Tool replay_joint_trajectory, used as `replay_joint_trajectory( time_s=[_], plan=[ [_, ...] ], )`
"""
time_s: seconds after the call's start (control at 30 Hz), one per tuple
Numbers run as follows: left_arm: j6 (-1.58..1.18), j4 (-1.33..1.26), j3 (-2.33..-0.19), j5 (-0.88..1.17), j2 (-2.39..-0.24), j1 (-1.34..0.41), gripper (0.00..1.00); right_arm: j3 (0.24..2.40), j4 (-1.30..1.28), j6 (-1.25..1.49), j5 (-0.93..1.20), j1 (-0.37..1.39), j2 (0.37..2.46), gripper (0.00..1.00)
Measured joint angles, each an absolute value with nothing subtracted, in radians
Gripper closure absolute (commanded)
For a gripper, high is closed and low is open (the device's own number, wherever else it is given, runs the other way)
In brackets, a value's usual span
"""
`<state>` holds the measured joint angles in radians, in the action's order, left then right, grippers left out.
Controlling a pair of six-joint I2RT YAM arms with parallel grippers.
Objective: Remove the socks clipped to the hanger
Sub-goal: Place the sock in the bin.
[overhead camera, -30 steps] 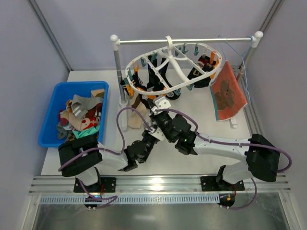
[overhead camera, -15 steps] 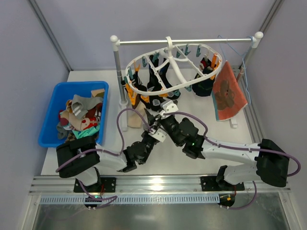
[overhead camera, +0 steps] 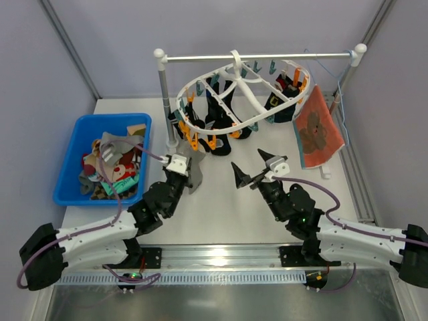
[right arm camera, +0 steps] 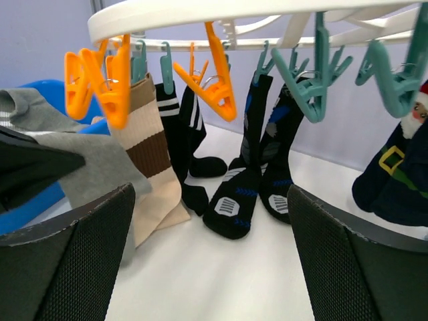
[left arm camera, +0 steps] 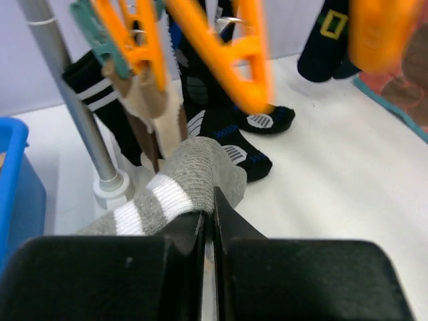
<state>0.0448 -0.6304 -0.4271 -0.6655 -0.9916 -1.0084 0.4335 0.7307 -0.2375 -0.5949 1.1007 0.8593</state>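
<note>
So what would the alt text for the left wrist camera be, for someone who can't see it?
The left gripper, shut on a grey sock with white stripes, fills the foreground. Behind it, a beige sock and black socks hang under orange clips above a white table, beside a grey pole.

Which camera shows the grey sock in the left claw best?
The left wrist view: it shows the grey sock close up, white stripes clear, pinched in the left claw. The top view shows it small and from above; the right wrist view catches only part at its left edge.
</note>
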Motion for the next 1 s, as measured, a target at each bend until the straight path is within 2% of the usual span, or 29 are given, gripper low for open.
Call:
replay_joint_trajectory(
  time_s=[0.03, 0.1, 0.23, 0.7, 1.0],
  plan=[
    [0.014, -0.591, -0.427, -0.665, -0.951, -0.989, 1.00, 0.415, 0.722, -0.237, -0.598, 1.100, 0.821, 0.00],
    [-0.040, -0.536, -0.427, -0.653, -0.896, -0.937, 1.00, 0.382, 0.719, -0.241, -0.606, 1.100, 0.764, 0.00],
    [-0.149, -0.446, -0.427, -0.591, -0.857, -0.726, 1.00, 0.326, 0.716, -0.260, -0.638, 1.092, 0.685, 0.00],
    [-0.429, -0.379, -0.588, -0.396, -1.043, -0.125, 1.00, 0.260, 0.699, -0.252, -0.656, 1.023, 0.574, 0.00],
    [-0.517, -0.417, -0.690, -0.410, -1.089, -0.014, 1.00, 0.254, 0.686, -0.234, -0.651, 0.996, 0.572, 0.00]
  ],
)
